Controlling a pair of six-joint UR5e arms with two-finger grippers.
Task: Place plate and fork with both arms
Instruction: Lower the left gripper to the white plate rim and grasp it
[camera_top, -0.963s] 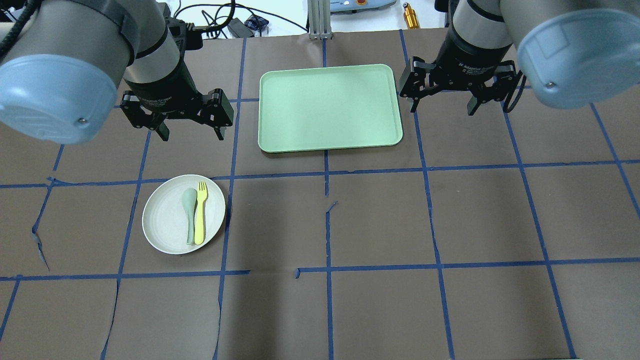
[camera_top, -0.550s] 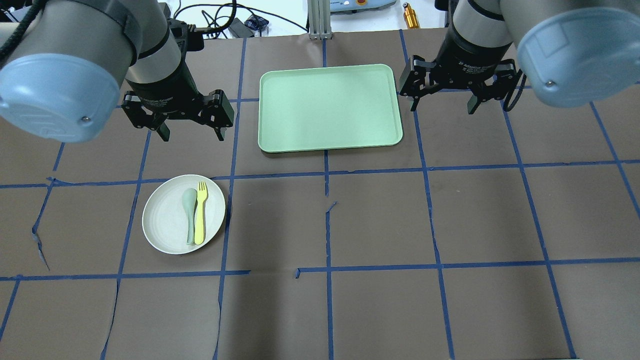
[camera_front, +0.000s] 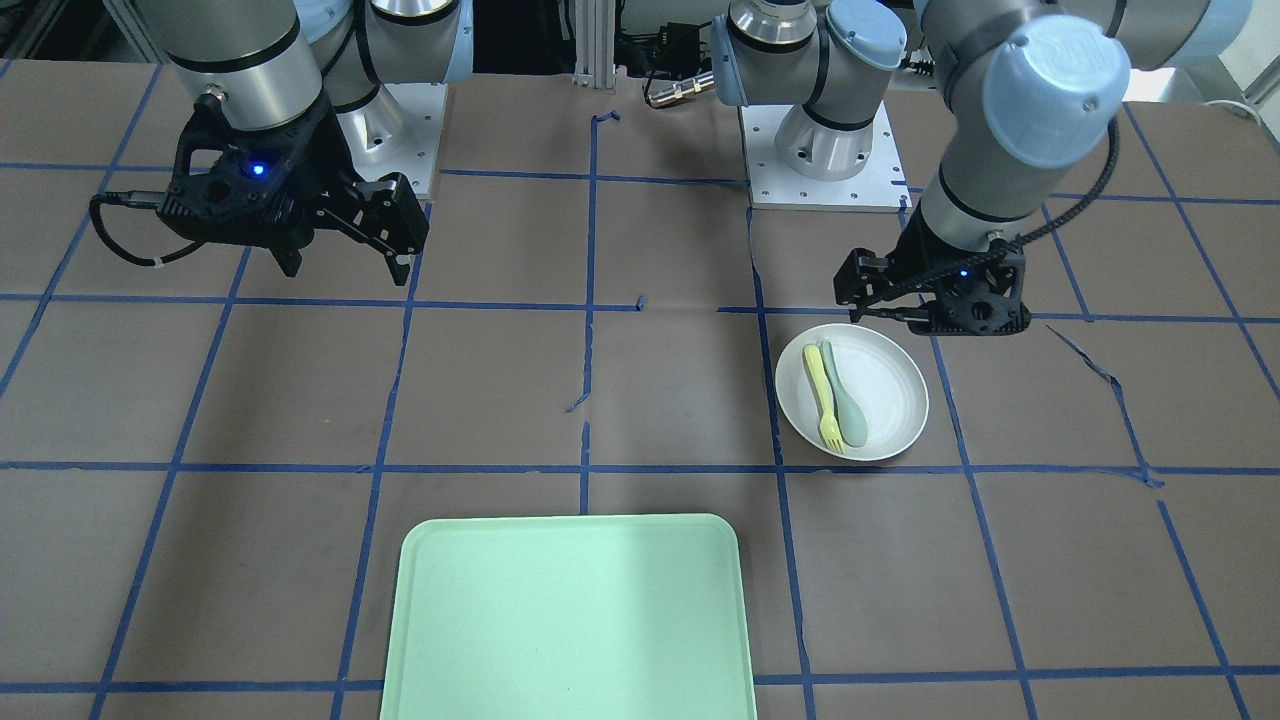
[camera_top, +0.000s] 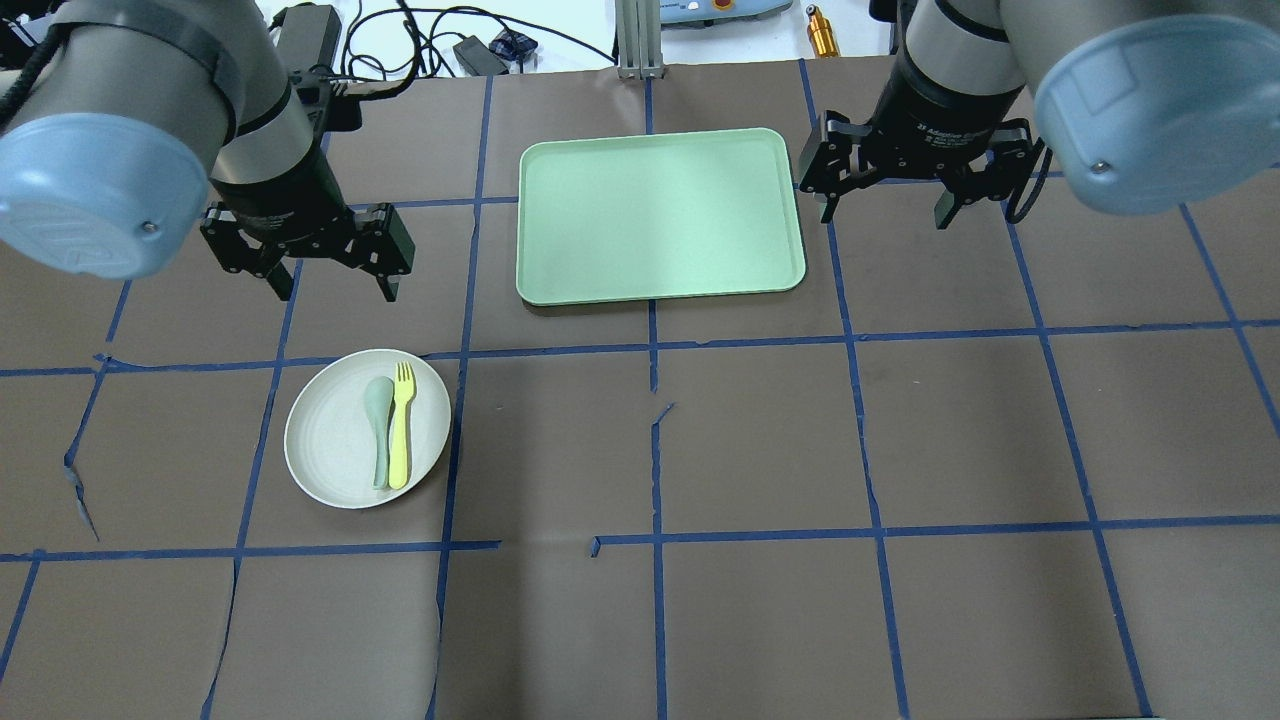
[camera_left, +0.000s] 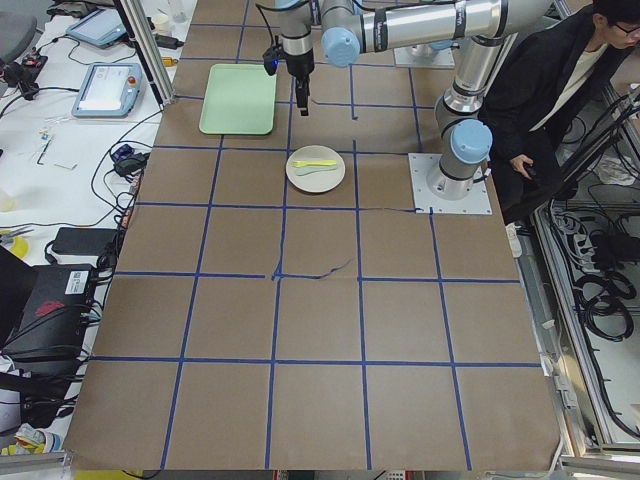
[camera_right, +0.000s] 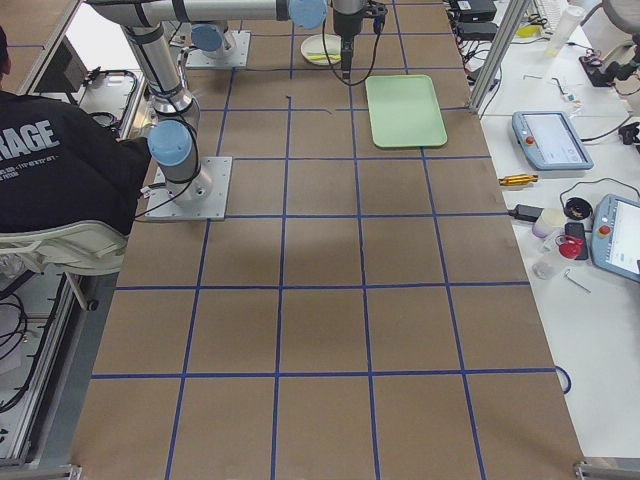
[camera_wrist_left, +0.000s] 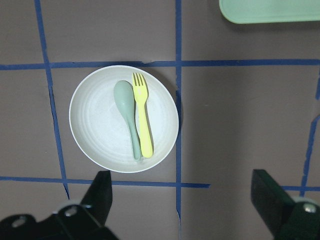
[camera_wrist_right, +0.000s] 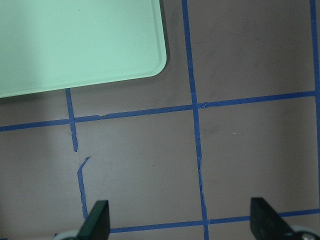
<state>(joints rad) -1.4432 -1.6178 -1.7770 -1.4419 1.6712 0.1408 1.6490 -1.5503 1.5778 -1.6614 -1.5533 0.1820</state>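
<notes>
White and round, the plate (camera_top: 322, 445) sits on the brown paper-covered tabletop (camera_top: 760, 440) in the robot's left half, inside one square of the blue tape grid, with its inner edge right at a tape line. On it lie the fork (camera_top: 401, 425) and a grey-green spoon (camera_top: 378, 430), side by side and touching along their handles. The fork is on the side nearer the tabletop's middle, and both tines and spoon bowl point away from the robot.

A mint-green tray (camera_top: 660, 215) lies at the far middle of the tabletop, well apart from the plate.

The left gripper (camera_top: 335, 290) hangs in the air near the plate, clear of it, with its fingers spread wide and nothing between them. Its wrist camera looks down on the whole plate, which shows ahead of the two fingertips and somewhat toward one of them.

The right gripper (camera_top: 884, 218) hovers above the tabletop just beside the tray's right edge, likewise spread wide with nothing in its grasp. Its wrist view takes in one rounded corner of the tray and bare taped paper
</notes>
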